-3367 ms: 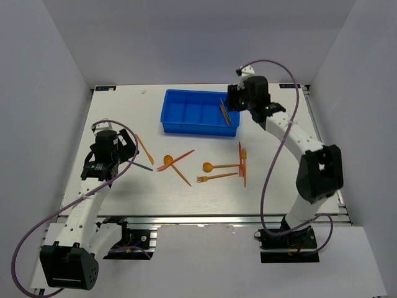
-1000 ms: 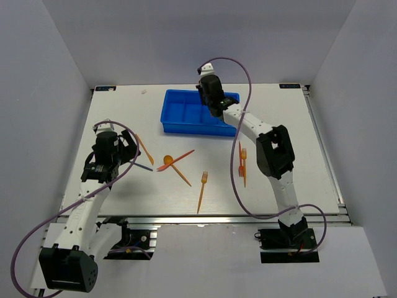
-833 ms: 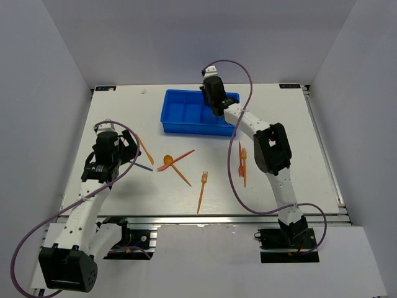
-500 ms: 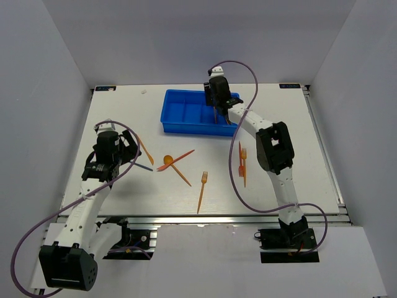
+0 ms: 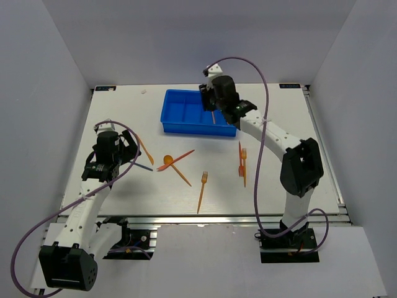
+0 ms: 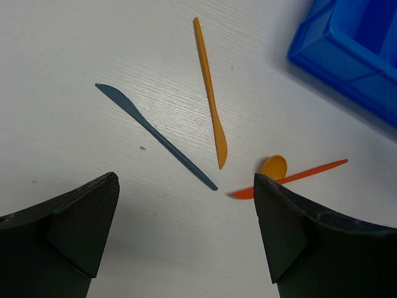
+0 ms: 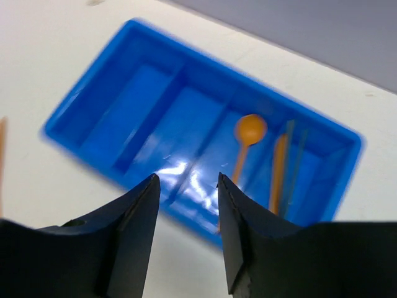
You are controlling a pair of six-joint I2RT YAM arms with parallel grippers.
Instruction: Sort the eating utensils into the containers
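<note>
Hovers over blue tray (image 5: 192, 128) at far centre with right end effector (image 7: 187, 186) slightly apart, empty. Shows orange spoon (image 7: 247, 139) inside via right wrist. Holds left end effector (image 6: 185, 186) wide apart near blue knife (image 6: 155, 136).

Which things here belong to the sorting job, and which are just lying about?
Job: blue tray; orange spoon in it; loose dark blue knife, orange knife, red-orange utensil, second spoon, lone orange fork, cluster of forks.
Lying about: purple cables.
</note>
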